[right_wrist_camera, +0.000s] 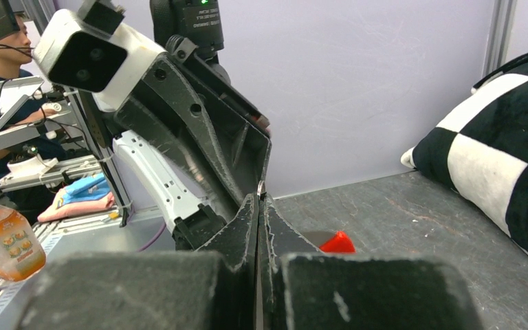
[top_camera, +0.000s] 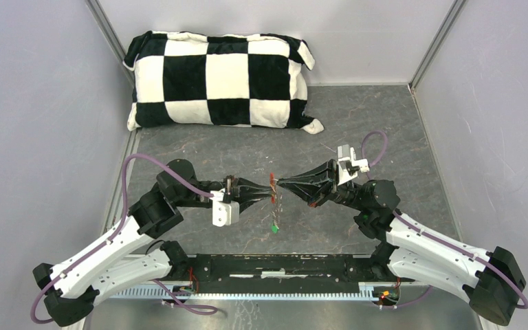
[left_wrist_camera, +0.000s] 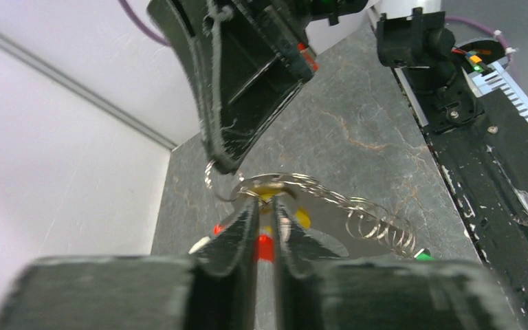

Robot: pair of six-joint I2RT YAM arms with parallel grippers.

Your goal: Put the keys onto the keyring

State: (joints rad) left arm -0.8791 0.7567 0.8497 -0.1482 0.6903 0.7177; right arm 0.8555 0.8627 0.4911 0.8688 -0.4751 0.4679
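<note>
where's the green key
Top view, centre: the green key is at the near end of the keyring, just short of where the left hand and right hand meet.

The keyring (top_camera: 275, 201) hangs between left pincer (top_camera: 267, 194) and right pincer (top_camera: 280, 183), pillow (top_camera: 220, 81) behind.

A: The light is bright, even and overhead. The table (top_camera: 385, 130) shows only faint, soft shadows beneath the arms.
B: And the wrist views?
A: The near fingers (left_wrist_camera: 237, 237) are badly blurred, the keyring (left_wrist_camera: 385, 230) wire glints, and the pillow (right_wrist_camera: 495, 151) looks fairly sharp.
</note>
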